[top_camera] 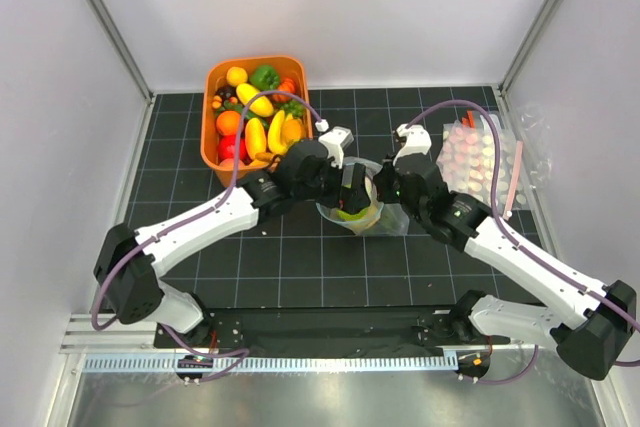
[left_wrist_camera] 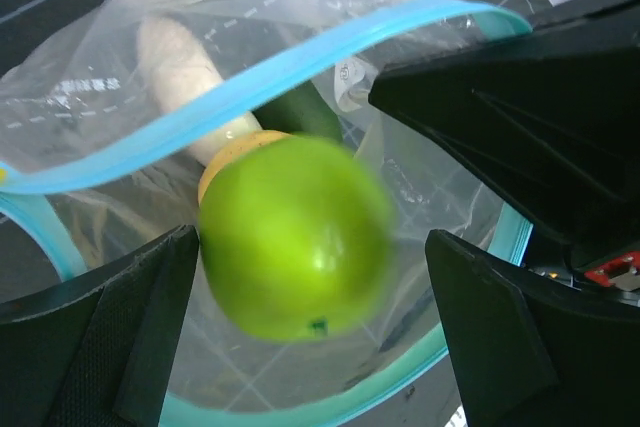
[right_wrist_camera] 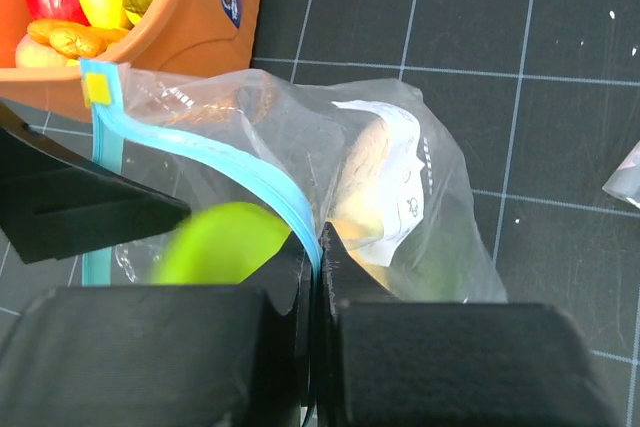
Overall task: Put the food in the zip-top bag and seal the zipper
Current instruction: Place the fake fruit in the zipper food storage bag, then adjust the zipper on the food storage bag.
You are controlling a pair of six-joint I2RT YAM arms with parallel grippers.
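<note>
The clear zip-top bag [top_camera: 378,219] lies mid-table with its mouth held open. My right gripper [top_camera: 384,190] is shut on the teal-blue zipper [right_wrist_camera: 220,162], pinched between its tips [right_wrist_camera: 320,237]. My left gripper [top_camera: 352,193] is open over the mouth. A green apple [left_wrist_camera: 295,237] shows blurred between its spread fingers [left_wrist_camera: 110,347], with a gap to the right finger. It also shows in the right wrist view [right_wrist_camera: 220,242]. A white radish [left_wrist_camera: 180,77] and a yellow fruit lie inside the bag under the zipper [left_wrist_camera: 230,97].
An orange basket [top_camera: 212,152] with several toy fruits stands at the back left, close to the bag; its wall shows in the right wrist view [right_wrist_camera: 190,37]. Pink-dotted clear packs [top_camera: 480,162] lie at the right. The right gripper's body [left_wrist_camera: 520,117] is close beside my left fingers.
</note>
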